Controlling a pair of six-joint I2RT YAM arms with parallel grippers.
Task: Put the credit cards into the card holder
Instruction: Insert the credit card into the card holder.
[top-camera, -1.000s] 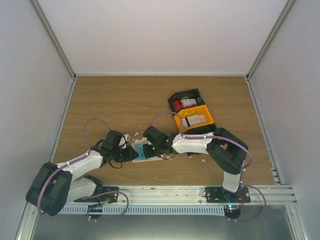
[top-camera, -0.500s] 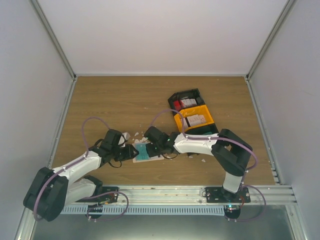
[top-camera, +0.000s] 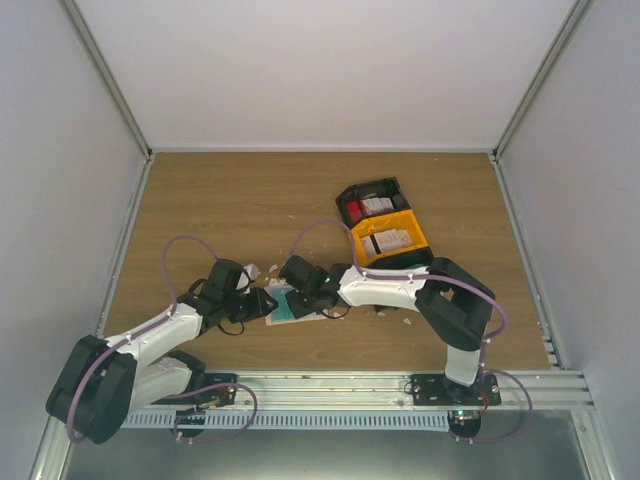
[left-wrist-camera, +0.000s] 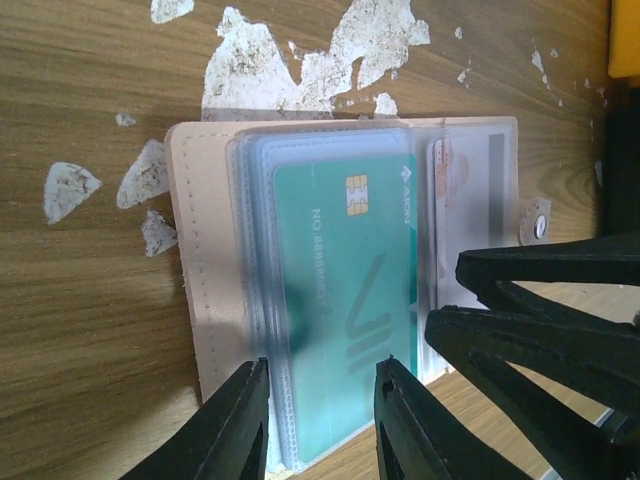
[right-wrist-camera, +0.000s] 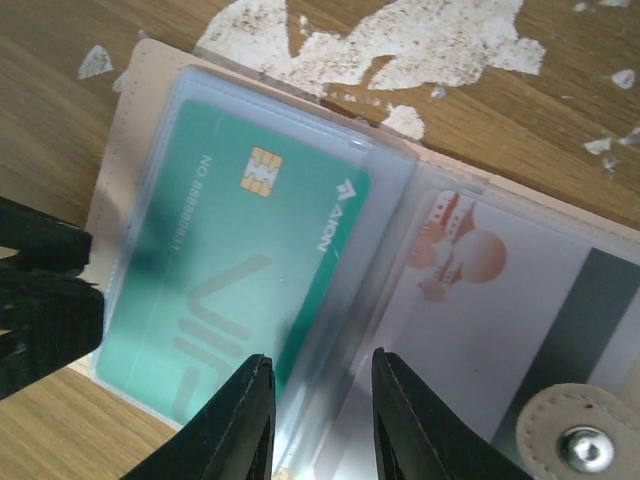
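Wood tabletop (left-wrist-camera: 85, 330), open card holder (left-wrist-camera: 200, 250) with teal card (left-wrist-camera: 340, 270), under left gripper (left-wrist-camera: 320, 385), right gripper (right-wrist-camera: 320, 375), both parted.

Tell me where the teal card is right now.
The teal card sits inside the open card holder, beside the white card. In the top view that is left of centre, near the table's front edge.

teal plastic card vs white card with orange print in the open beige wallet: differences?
Teal plastic card shows a gold chip; white card with orange print shows a dark stripe. Teal sits on the page away from the snap tab; white beside it. Both lie under clear sleeves of the beige wallet.
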